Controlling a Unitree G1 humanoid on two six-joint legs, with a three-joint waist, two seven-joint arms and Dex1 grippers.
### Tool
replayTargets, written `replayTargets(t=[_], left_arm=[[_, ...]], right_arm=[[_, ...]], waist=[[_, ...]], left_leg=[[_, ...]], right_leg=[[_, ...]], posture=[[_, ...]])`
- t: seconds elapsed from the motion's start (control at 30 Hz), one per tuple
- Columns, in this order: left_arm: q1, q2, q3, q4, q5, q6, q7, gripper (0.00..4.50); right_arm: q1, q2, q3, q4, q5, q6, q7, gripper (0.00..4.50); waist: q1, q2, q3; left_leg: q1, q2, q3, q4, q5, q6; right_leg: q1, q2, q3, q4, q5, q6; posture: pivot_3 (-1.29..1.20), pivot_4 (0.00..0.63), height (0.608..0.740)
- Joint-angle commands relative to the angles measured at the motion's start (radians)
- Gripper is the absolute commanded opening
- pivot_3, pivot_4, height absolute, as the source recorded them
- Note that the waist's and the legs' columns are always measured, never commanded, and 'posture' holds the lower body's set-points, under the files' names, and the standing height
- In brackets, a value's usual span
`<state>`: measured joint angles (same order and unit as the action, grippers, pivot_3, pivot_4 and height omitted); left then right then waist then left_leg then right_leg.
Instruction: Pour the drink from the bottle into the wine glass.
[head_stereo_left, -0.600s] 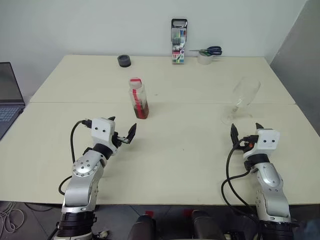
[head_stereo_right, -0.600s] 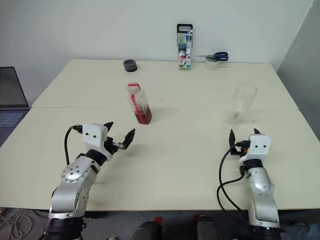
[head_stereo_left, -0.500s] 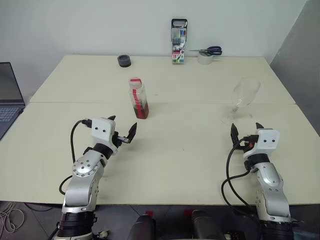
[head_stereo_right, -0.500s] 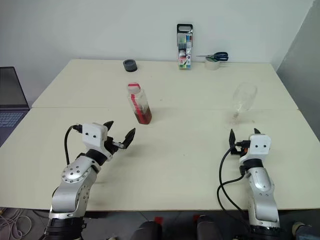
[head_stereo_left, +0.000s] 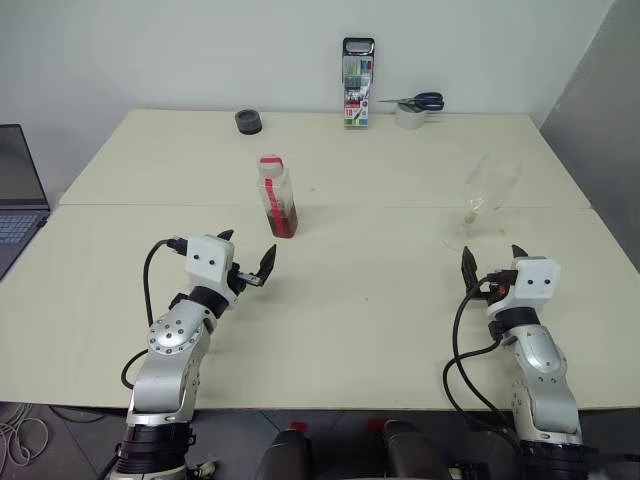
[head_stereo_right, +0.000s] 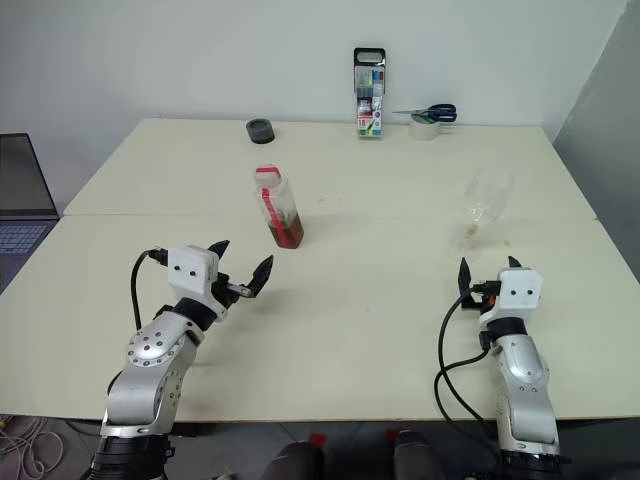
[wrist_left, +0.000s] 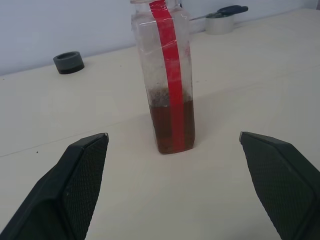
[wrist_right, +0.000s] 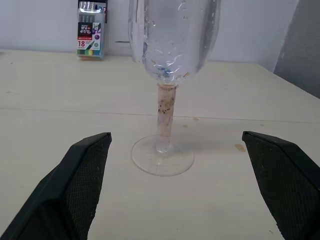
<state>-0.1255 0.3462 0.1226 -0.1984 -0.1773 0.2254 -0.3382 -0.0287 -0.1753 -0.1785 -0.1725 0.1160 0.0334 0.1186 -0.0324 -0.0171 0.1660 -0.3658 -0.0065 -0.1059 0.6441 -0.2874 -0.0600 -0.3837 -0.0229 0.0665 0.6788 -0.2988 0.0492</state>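
Both sets of jaws stand spread wide with nothing between them. My left gripper (head_stereo_left: 246, 262) hangs just above the surface, pointed at the bottle (head_stereo_left: 277, 197), which stands upright a short way ahead of it, untouched. From the left wrist I see the bottle framed between the two black fingers (wrist_left: 75, 187), its red label strip running down the side facing me and the drink (wrist_left: 172, 126) filling roughly the lower third. Its red cap is on.

My right gripper (head_stereo_left: 490, 265) points at the wine glass (head_stereo_left: 482, 200), which stands upright on its round foot just ahead of it, bowl clear. In the right wrist view the stem and foot sit between the fingers (wrist_right: 80, 187), apart from both.

Bottle and glass are well apart, with bare surface between them. Nothing lies between either gripper and its target.

Further back, by the wall, I see a clear case of coloured markers (head_stereo_left: 357, 83) standing upright, a roll of tape (head_stereo_left: 409, 117) with blue-handled scissors (head_stereo_left: 416, 101) laid on top just to its right, and a small dark round object (head_stereo_left: 248, 122) off to its left. A laptop (head_stereo_left: 18, 192) sits beyond the left edge.

The surface (head_stereo_left: 380, 300) is pale cream, made of two tables pushed together with a seam running across behind the bottle. A white wall stands behind, a grey panel at the right.
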Motion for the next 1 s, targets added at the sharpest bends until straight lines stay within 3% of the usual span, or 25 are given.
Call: replayTargets(t=[0.03, 0.53, 0.63, 0.77, 1.0], left_arm=[[-0.01, 0.001, 0.012, -0.021, 0.002, -0.018, 0.008, 4.49], [-0.036, -0.007, 0.018, 0.003, -0.026, 0.004, 0.005, 4.49], [-0.046, -0.021, 0.04, 0.005, -0.07, 0.006, 0.0, 4.49], [-0.09, -0.031, 0.027, 0.025, -0.065, 0.034, 0.019, 4.49], [-0.167, -0.048, 0.006, 0.058, -0.034, 0.091, 0.073, 4.49]], right_arm=[[-0.012, -0.006, -0.013, -0.016, 0.01, -0.024, 0.002, 4.5], [-0.011, -0.018, -0.008, -0.042, 0.008, -0.007, 0.011, 4.5], [-0.016, -0.042, 0.023, -0.077, 0.047, 0.019, 0.084, 4.5], [-0.021, -0.169, 0.17, -0.26, 0.247, 0.219, 0.372, 4.5], [-0.085, -0.275, 0.216, -0.366, 0.368, 0.404, 0.465, 4.5]], waist=[[0.0, 0.0, 0.0], [0.0, 0.0, 0.0], [0.0, 0.0, 0.0], [-0.002, 0.002, 0.001], [0.002, 0.0, 0.002]], left_leg=[[0.0, 0.0, 0.0, 0.0, 0.0, 0.0], [0.0, 0.0, 0.0, 0.0, 0.0, 0.0], [0.0, 0.0, 0.0, 0.0, 0.0, 0.0], [0.0, 0.0, 0.0, 0.0, 0.0, 0.0], [0.0, -0.001, -0.002, 0.001, 0.0, 0.0]], right_leg=[[0.0, 0.0, 0.0, 0.0, 0.0, 0.0], [0.0, 0.0, 0.0, 0.0, 0.0, 0.0], [0.0, 0.0, 0.0, 0.0, 0.0, 0.0], [0.0, 0.0, 0.0, 0.0, 0.0, 0.0], [0.002, 0.0, -0.002, -0.001, 0.0, 0.0]], posture=[[0.0, 0.15, 0.74], [0.0, 0.15, 0.74], [0.0, 0.15, 0.74], [0.0, 0.15, 0.74], [0.0, 0.15, 0.74]])
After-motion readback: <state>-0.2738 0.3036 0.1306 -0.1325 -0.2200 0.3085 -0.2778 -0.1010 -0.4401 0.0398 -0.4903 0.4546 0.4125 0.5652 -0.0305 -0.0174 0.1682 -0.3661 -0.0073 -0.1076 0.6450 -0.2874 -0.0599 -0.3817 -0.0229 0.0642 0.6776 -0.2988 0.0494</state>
